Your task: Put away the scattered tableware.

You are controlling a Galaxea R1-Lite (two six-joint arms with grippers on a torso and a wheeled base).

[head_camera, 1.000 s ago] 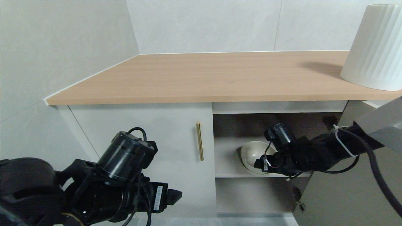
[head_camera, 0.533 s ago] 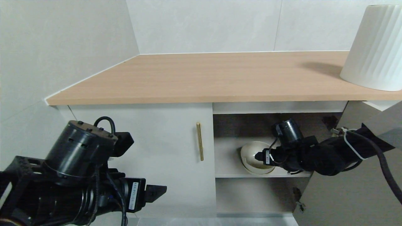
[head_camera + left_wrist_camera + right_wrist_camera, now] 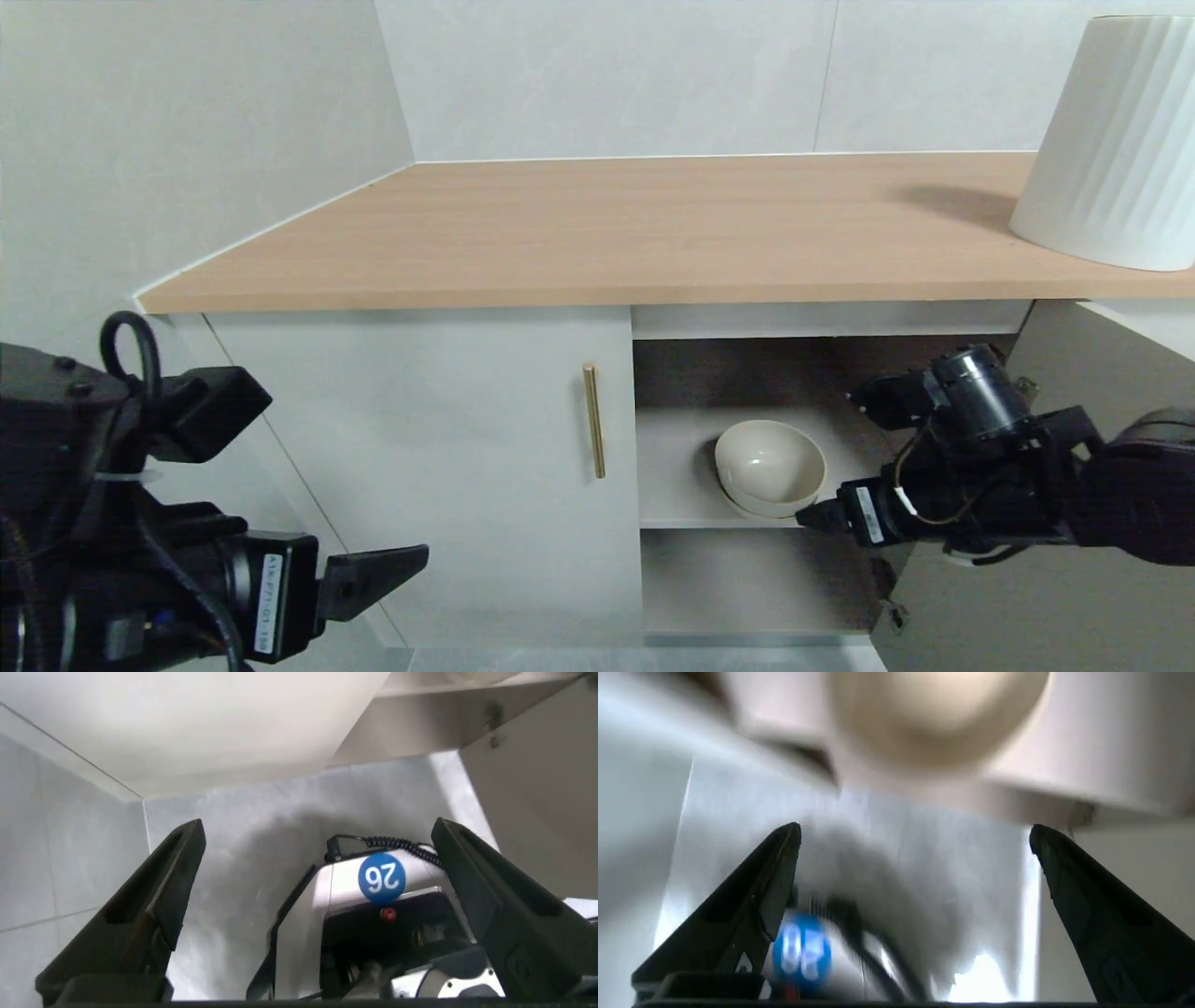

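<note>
A cream bowl [image 3: 770, 467] rests upright on the middle shelf [image 3: 677, 467] of the open cabinet compartment; it also appears in the right wrist view as a pale bowl [image 3: 938, 719]. My right gripper [image 3: 814, 516] hovers just outside the shelf's front edge, to the right of the bowl and apart from it. Its fingers [image 3: 738, 924] are spread wide with nothing between them, so the right gripper [image 3: 910, 905] is open. My left gripper [image 3: 373, 571] hangs low at the left, in front of the closed door, and the left gripper [image 3: 313, 915] is open and empty.
The left cabinet door is closed, with a gold handle [image 3: 592, 420]. The right door [image 3: 1055, 597] stands swung open beside my right arm. A wooden countertop [image 3: 607, 233] carries a white ribbed lampshade [image 3: 1111, 140] at the right. A lower shelf space [image 3: 747, 579] lies beneath the bowl.
My right gripper has drawn back out of the cabinet, rightward and higher, leaving the bowl on the shelf. My left arm has swung up and to the left.
</note>
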